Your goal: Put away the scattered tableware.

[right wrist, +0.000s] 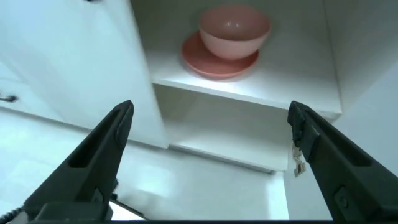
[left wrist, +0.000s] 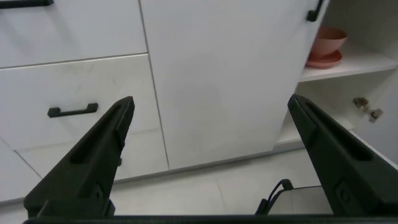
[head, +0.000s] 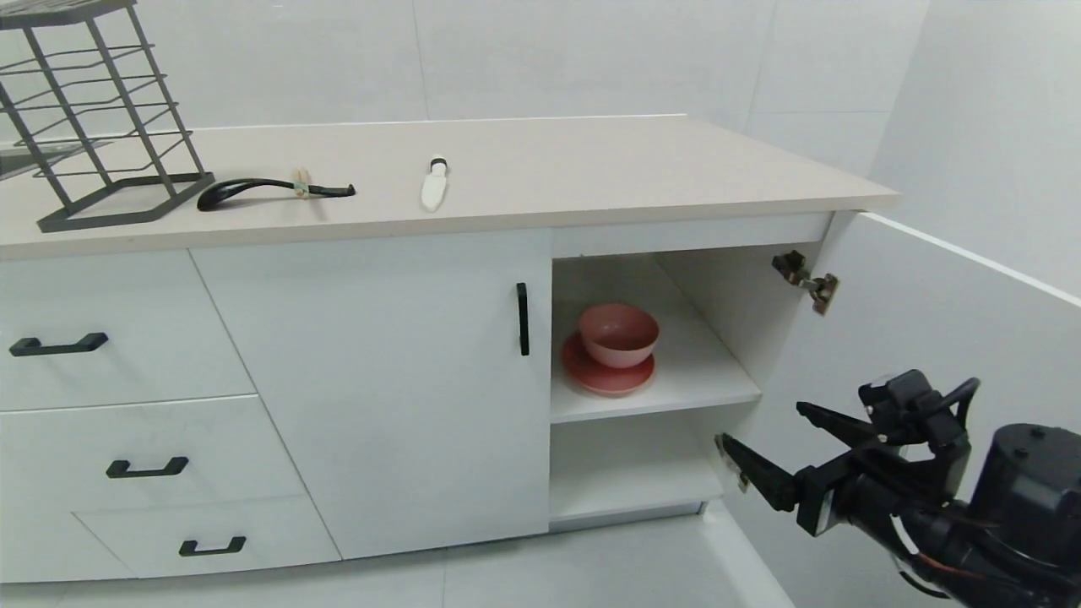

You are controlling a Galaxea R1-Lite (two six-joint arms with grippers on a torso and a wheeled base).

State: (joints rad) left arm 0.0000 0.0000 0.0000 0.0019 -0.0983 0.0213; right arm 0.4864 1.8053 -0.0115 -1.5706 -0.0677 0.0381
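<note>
A pink bowl [head: 618,333] sits on a pink plate [head: 605,377] on the upper shelf [head: 701,384] of the open cabinet. On the countertop [head: 591,169] lie a black ladle [head: 270,187] and a small white utensil with a black end [head: 435,186]. My right gripper [head: 763,423] is open and holds nothing, low in front of the cabinet's lower shelf, below and right of the bowl [right wrist: 234,30] and plate [right wrist: 217,62]. My left gripper [left wrist: 210,102] is open too, empty, facing the shut cabinet door [left wrist: 224,81], with the bowl [left wrist: 326,40] off to one side.
A dark wire rack [head: 93,118] stands at the counter's left end. Drawers with black handles [head: 145,467] are on the left. The open cabinet door [head: 929,321] swings out close beside my right arm. The lower shelf [head: 625,473] is bare.
</note>
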